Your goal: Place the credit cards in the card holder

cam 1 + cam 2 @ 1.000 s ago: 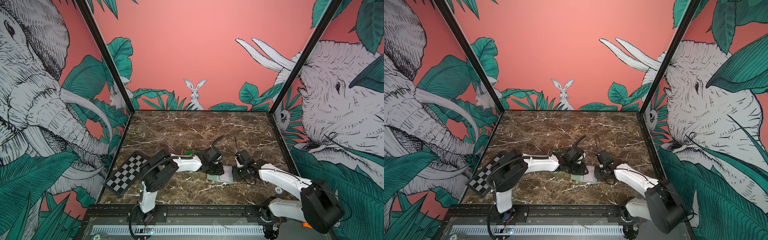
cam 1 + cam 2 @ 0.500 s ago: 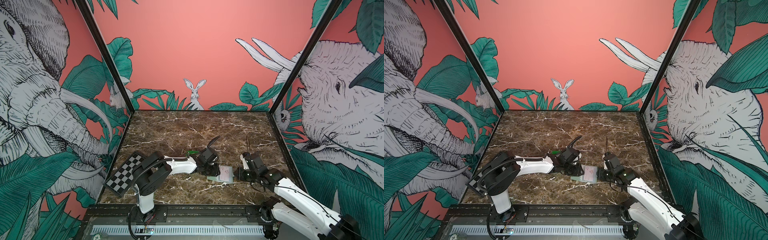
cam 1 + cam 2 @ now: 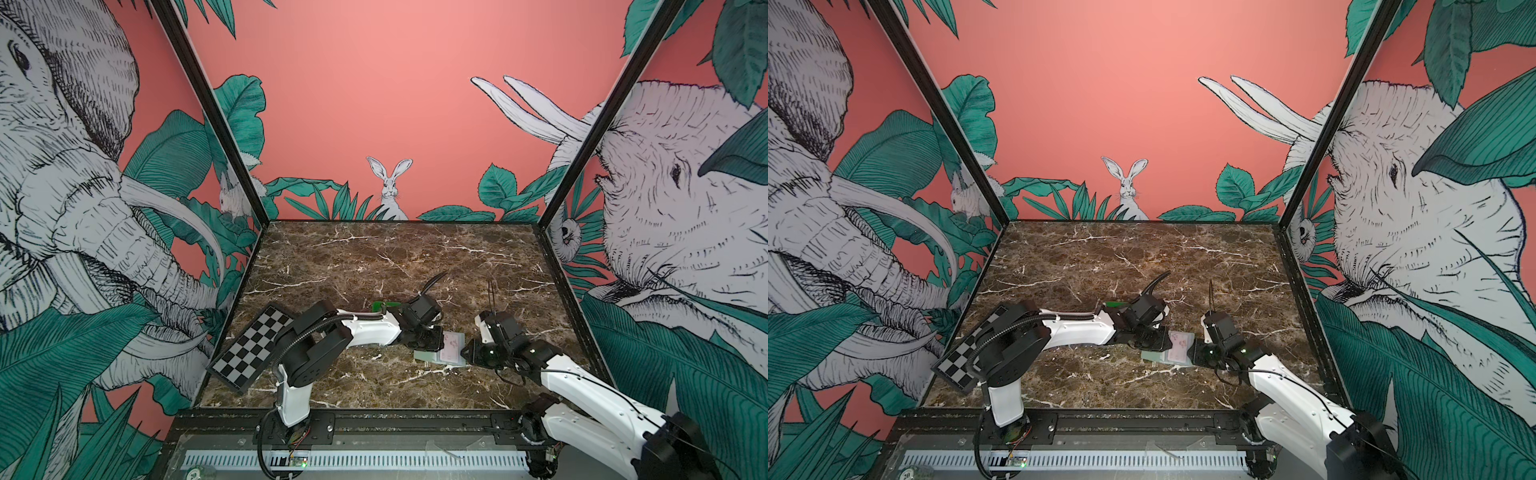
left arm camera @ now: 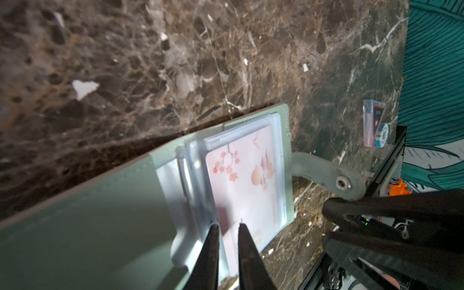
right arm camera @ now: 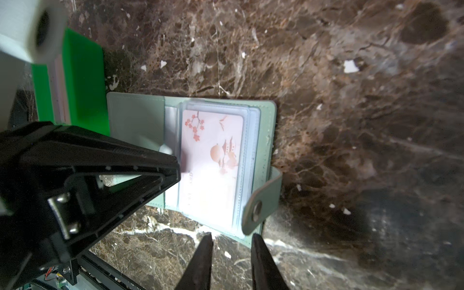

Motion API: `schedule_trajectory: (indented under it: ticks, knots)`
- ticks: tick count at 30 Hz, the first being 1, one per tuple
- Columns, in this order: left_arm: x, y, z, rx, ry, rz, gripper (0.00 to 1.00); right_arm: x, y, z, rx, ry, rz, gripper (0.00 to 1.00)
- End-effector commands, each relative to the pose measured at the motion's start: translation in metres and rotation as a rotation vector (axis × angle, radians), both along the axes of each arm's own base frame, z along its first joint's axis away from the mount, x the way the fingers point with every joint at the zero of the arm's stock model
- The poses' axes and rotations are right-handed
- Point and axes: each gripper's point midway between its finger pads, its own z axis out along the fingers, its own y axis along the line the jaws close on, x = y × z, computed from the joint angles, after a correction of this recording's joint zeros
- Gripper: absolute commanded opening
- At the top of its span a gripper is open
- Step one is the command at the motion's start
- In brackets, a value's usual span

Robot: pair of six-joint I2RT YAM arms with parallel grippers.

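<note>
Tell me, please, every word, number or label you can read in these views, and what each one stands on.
"20": on a round sticker in front of the table.
"ARD": end of a word on the pink card at the open card holder; the rest is lost in glare.
The small box near the table's edge: print too small to read.

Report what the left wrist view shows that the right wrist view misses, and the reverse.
Left wrist only: a small clear case lying apart from everything else. Right wrist only: the bright green tray beside the card holder. Both: the open card holder, the pink blossom card in its clear sleeve, and the snap tab strap.
</note>
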Motion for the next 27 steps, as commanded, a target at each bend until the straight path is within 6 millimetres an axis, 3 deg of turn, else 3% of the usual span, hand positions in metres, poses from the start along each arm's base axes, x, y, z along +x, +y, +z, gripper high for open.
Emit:
schedule_trajectory:
  ticks: [1, 19, 27]
  knots:
    - [0.000, 0.000, 0.000, 0.019, -0.006, -0.006, 0.14, 0.006, 0.007, 0.001, 0.025, -0.006, -0.008, 0.27]
    - [-0.005, 0.005, -0.013, 0.058, 0.021, -0.006, 0.09, 0.010, 0.011, -0.015, 0.021, 0.039, -0.024, 0.27]
    - [-0.005, 0.004, -0.013, 0.055, 0.022, -0.007, 0.09, 0.013, 0.020, -0.011, 0.070, 0.019, -0.001, 0.24]
